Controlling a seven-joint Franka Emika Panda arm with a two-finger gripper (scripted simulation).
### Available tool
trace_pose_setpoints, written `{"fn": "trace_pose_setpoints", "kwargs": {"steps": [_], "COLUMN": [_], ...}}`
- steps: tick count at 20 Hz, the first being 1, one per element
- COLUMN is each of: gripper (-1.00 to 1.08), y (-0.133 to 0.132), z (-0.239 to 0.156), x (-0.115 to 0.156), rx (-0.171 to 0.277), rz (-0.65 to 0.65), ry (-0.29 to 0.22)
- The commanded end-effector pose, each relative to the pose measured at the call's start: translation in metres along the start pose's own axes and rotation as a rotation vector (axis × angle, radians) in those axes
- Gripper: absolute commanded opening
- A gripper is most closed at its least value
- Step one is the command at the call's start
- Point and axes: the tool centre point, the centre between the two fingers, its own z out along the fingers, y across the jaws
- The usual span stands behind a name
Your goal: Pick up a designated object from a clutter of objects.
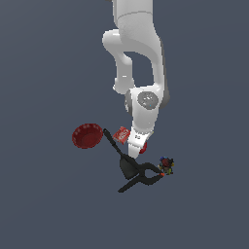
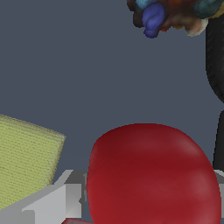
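One bowl (image 1: 87, 135) – one packet (image 1: 122, 134) – one clamp (image 1: 141, 177) – one lumpy cluster.

Glossy red rounded ball (image 2: 153, 175); yellow-green woven-textured flat square (image 2: 24, 159); small multicoloured lumpy cluster, blue, teal, orange; dark-red ribbed wide bowl (image 1: 87, 135); red-and-white flat packet (image 1: 121, 134).

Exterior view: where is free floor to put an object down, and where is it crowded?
Free: the wide grey floor beyond the red bowl and below the black clamp. Crowded: the band from bowl through red packet, spatula and clamp to the multicoloured lumpy cluster.
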Motion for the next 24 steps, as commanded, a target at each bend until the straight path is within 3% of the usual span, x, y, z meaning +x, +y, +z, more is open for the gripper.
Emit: {"fn": "trace_pose_setpoints", "kwargs": {"steps": [1, 11, 24], "gripper": [-1.0, -1.0, -1.0], "y": [0.002, 0.012, 0.035], "z": [-0.007, -0.064, -0.194], "x": [-0.004, -0.041, -0.123], "rx": [-0.003, -0.002, 0.0], "rz": [0.001, 0.0, -0.001], "ry": [0.001, 0.002, 0.005]}}
